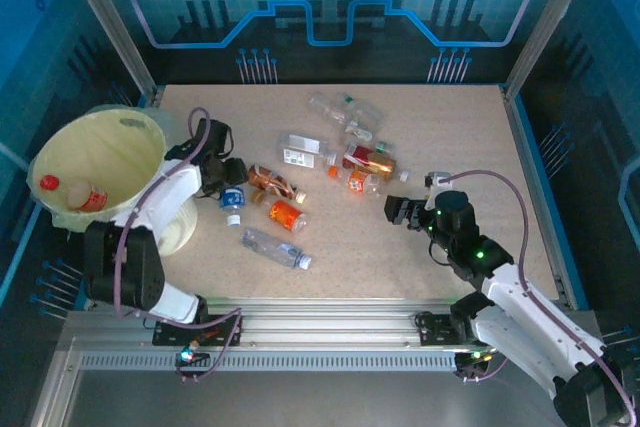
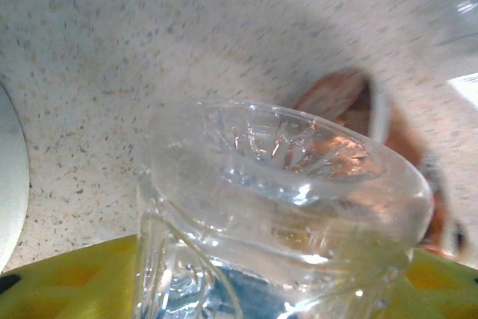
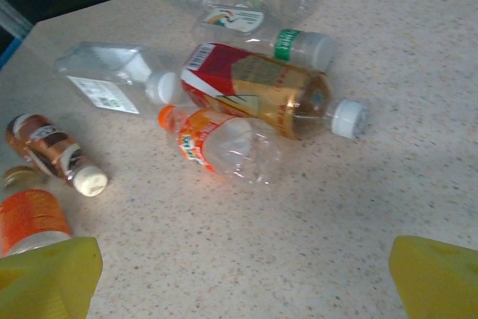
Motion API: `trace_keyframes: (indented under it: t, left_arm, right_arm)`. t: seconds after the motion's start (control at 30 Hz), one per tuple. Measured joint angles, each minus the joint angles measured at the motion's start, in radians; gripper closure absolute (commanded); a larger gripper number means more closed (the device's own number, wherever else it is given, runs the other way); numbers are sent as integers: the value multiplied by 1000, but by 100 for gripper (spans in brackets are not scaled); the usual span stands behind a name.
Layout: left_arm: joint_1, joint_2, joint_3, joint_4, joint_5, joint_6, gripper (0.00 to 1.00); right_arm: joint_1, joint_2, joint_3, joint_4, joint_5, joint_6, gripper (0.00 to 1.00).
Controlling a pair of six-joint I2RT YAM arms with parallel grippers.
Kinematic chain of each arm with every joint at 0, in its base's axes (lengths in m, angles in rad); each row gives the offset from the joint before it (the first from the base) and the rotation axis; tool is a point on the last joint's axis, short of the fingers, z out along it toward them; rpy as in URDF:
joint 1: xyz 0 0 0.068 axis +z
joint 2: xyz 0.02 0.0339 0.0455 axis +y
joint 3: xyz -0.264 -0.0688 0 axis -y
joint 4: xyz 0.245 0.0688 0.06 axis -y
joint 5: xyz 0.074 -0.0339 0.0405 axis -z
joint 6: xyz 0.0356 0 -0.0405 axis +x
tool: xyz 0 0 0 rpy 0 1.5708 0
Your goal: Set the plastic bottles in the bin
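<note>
**Left gripper [image 1: 232, 182] clamped on a clear bottle [image 2: 284, 207], right gripper [image 1: 400, 212] spread wide**

Between the yellow pads [image 2: 67, 282] of the left gripper, pressed from both sides: the ribbed base of the clear bottle, with a blue label around its middle. From above, white cap pointing toward the near edge, low over the speckled table [image 1: 450, 127] and near the bin. Just right of it, a brown-labelled bottle [image 1: 275, 182] and an orange-labelled bottle [image 1: 287, 215]. Nearer the arms, a plain clear bottle [image 1: 275, 247] on its side.

At the right gripper, yellow fingers [image 3: 45, 274] far apart over bare table, near the right end of the bottle cluster. Ahead of them, a red-and-gold labelled bottle [image 3: 258, 91] of amber drink, touching an orange-capped bottle [image 3: 220, 143]. To the left, a square clear bottle [image 3: 112, 80]. Farther back, a green-banded clear bottle [image 3: 276, 39].

At the table's left edge, beside the left arm: the bin [image 1: 110, 147], pale yellow and round. Inside it, a red-capped bottle [image 1: 78, 194] with an orange label.
</note>
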Motion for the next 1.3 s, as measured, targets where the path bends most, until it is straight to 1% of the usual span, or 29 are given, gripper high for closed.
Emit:
trace_keyframes:
  t: [0.1,0.2,0.37,0.53,0.63,0.73,0.8,0.9,1.03,1.17,1.3]
  left_arm:
    - [0,-58,18,13,45,-8,40]
    - [0,-119,24,40,113,-24,39]
    - [0,-212,51,94,226,-46,39]
    - [0,-272,121,132,312,-56,39]
    - [0,-301,190,138,334,-56,39]
    - [0,-329,279,125,323,-42,39]
    - [0,-346,340,109,289,-13,39]
    - [0,-374,426,73,182,46,40]
    - [0,-401,520,24,-16,139,40]
    - [0,-417,534,1,-234,223,40]
    - [2,-385,547,-28,-451,304,40]
  right_arm:
    - [1,11,0,43,-61,-27,0]
    - [16,33,0,86,-110,-55,0]
    - [92,98,3,135,-170,-106,0]
    - [150,177,48,150,-187,-132,0]
    - [167,211,75,166,-187,-135,0]
    - [175,235,94,176,-187,-137,0]
    - [178,246,105,177,-187,-141,0]
    - [179,256,116,180,-186,-148,0]
    - [179,259,124,182,-179,-157,0]
    - [179,259,124,183,-169,-158,0]
    - [179,259,125,183,-154,-158,0]
